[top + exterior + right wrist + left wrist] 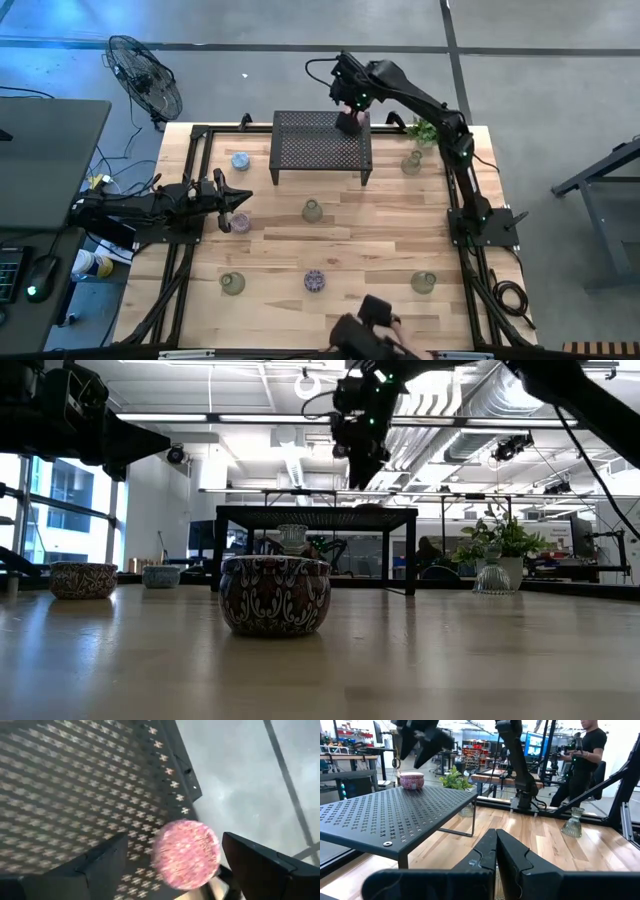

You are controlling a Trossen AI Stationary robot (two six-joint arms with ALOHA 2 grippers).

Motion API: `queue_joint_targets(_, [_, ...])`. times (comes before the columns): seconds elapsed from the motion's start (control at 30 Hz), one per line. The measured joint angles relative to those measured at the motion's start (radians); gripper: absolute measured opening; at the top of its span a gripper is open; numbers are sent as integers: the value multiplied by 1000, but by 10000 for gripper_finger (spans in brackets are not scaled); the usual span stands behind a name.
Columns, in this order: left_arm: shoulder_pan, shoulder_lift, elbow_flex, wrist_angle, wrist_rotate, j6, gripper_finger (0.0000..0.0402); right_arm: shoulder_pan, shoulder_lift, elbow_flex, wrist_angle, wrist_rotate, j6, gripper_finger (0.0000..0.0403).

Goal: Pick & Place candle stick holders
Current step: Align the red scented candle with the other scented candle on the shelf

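We've got the right gripper (170,865) above the black mesh rack (320,143), at the rack's far right corner, jaws spread wide w/ the pink holder (186,853) sitting on the mesh between them, not pinched. We judge this is the release end of a place, so the thing to do well is lift straight up off the rack w/o closing or swinging, since a finger (100,862) clipping the cup could roll it over the rack's edge, which is very near. The pink holder looks to sit flat and upright in the left wrist view (412,780). The left gripper (232,198) waits off the rack's near-left side, high over the desk (380,240), jaws pressed together w/ nothing in them; a second pinkish holder (240,222) lies just beside it. Other holders, all off the rack: a pale blue one (240,160) left of the rack, a clear one (312,211) in front of it, a clear one (412,162) right of it by the green plant (421,129), then an olive one (232,284), a mottled purple one (315,281) and another olive one (423,283) well in front of the rack. Nothing sits under the right arm's way out, but the plant is close to the rack's right side, so we'd keep any swing high. A person (582,757) stands beyond the desk, well clear.
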Motion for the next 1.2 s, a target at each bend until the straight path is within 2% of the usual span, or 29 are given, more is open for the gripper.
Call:
queue_joint_targets(0.07, [0,0,0,0,0,0,2,19,-36,-51,34,-43,53,300])
queue_joint_targets(0.17, [0,0,0,-1,0,0,2,68,-95,-175,175,-56,100,259])
queue_joint_targets(0.37, [0,0,0,-22,1,-7,2,164,-247,-555,606,-102,152,133])
queue_joint_targets(0.5, [0,0,0,-33,1,-17,2,182,-374,-820,926,-171,251,41])
queue_joint_targets(0.57, [0,0,0,-33,1,-29,2,185,-437,-950,1071,-199,289,11])
queue_joint_targets(0.73, [0,0,0,-33,1,-33,2,205,-600,-1258,1417,-212,309,22])
queue_joint_targets(0.87, [0,0,0,-32,1,-33,2,207,-707,-1474,1624,-210,339,6])
queue_joint_targets(1.2, [0,27,10,-38,-7,-148,2,209,-871,-1847,1994,-206,334,3])
